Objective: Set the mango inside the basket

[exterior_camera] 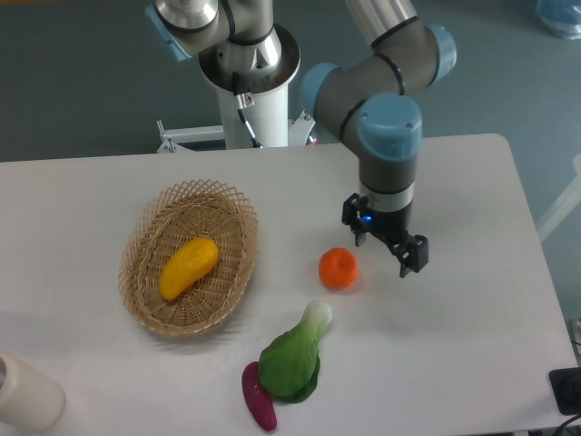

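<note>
So the mango (188,267) is already lying inside the basket (238,211), left of centre in the frame. It's on the woven floor, a bit toward the lower-left half of the oval, with its long axis running diagonally from lower left to upper right. That's roughly the same slant as the basket's own long axis. Nothing else is in the basket that I can see.

The gripper (385,247) is well off to the right of centre, pointing down over the table. Its fingers stand apart with nothing between them — empty, spread fairly wide. The mango lies to its left and slightly lower in the frame, well apart from it, with the basket's right rim in between.

Closest thing to the claw is actually the round orange (338,268), just to its lower left, near but not touching as far as I can tell. Below that there's a bok choy (296,357) with its white stem pointing up toward the orange, and a small purple eggplant (258,396) tucked against its lower-left edge. A pale bottle (27,394) sits in the lower-left corner.

My read — the task looks done, fruit in the container, claw clear of it. If anything's left, it's just pulling the arm away without bumping the orange.
</note>
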{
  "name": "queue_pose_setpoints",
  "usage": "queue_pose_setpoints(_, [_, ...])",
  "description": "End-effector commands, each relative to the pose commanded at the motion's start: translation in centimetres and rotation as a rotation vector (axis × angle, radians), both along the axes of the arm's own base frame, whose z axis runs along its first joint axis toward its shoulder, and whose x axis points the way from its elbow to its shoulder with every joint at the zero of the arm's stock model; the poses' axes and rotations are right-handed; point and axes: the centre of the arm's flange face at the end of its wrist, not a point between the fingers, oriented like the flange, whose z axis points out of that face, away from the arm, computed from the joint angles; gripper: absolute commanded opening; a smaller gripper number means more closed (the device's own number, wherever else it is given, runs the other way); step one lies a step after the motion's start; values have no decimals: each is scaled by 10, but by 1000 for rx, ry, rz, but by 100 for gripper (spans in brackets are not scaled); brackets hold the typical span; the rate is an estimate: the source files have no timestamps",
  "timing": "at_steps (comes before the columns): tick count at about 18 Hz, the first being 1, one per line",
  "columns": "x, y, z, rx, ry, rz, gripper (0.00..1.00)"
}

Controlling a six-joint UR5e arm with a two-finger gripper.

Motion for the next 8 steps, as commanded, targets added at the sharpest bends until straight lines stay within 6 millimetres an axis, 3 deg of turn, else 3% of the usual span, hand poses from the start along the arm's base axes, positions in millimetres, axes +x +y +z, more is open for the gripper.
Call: queue_pose_setpoints(8, [-2, -2, -3, -11, -1, -14, 100])
